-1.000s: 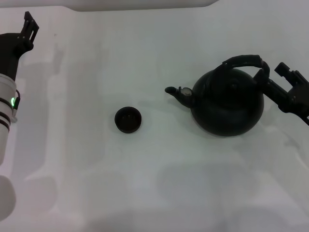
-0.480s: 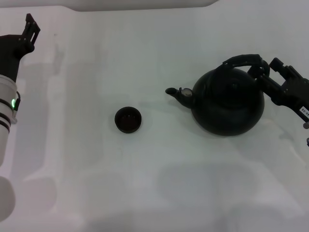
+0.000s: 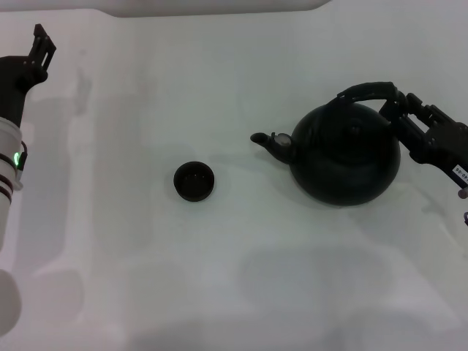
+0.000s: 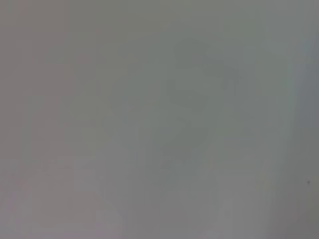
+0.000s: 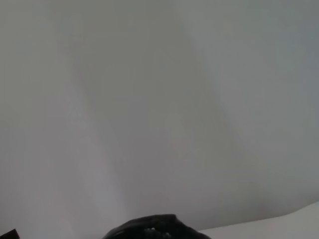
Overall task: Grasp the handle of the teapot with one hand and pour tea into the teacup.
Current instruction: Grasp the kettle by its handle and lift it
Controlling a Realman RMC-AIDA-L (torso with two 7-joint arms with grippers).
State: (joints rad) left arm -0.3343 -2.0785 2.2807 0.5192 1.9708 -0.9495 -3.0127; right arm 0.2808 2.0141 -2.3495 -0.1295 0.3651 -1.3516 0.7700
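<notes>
Head view gives you the white counter point(image 3: 241, 292) with the black teapot point(image 3: 345, 164) standing upright on its right half, spout point(image 3: 265, 140) pointing toward the robot's left. Your teacup point(image 3: 194, 181) sits alone on the counter well apart from the spout, out past its tip on that same side and a little nearer the robot. The right hand point(image 3: 398, 106) has its fingers at the right-hand end of the arched handle point(image 3: 369, 91), right where the hoop drops toward the pot's body; you cannot tell from this angle whether they are spread or already pinching it. The left hand point(image 3: 40, 45) hangs at the far left edge, well away from both objects, and its fingers cannot be judged either. Right wrist view shows you only a dark rounded shape point(image 5: 154, 228) at the picture's edge against the pale counter.
</notes>
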